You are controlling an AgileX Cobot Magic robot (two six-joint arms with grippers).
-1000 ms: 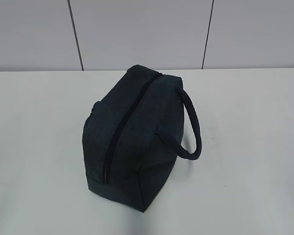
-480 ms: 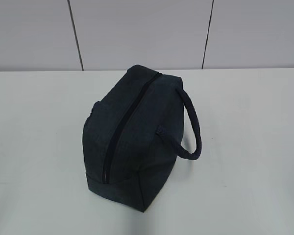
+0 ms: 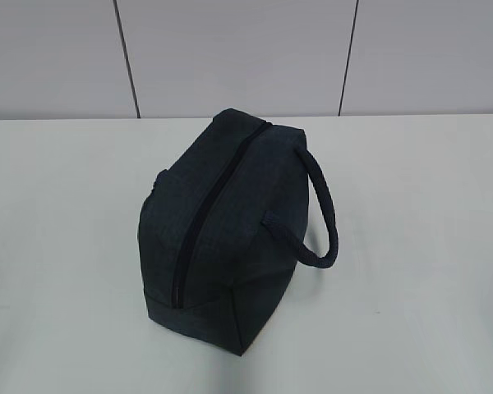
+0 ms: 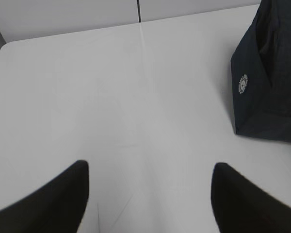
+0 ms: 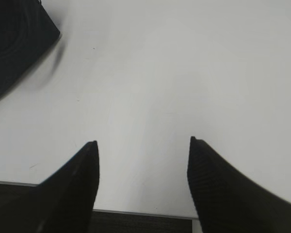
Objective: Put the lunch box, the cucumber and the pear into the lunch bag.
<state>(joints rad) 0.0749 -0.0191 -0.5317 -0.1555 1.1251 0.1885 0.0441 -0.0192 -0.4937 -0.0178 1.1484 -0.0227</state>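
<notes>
Looking at the white table [image 3: 57, 246], we see the lunch bag [image 3: 218, 238] standing near its middle, its long zipper [image 3: 205, 215] running along the top and shut from end to end. One thick looped handle [image 3: 322, 215] droops over the bag's right side and hangs clear of the table; a small bit of the other handle peeks out on the bag's left. Behind the bag rises a pale panelled wall [image 3: 230, 53].

From the left wrist view, our left gripper [image 4: 150, 194] hangs over bare table to the left of the bag, its two dark fingers spread apart with nothing between them. The bag's end panel, bearing a small round white badge [image 4: 242, 83], sits at that view's right edge.

From the right wrist view, our right gripper [image 5: 143, 170] hovers over the table's near edge, to the right of the bag, fingers likewise parted and empty. A dark corner of the bag shows at that view's upper left.
</notes>
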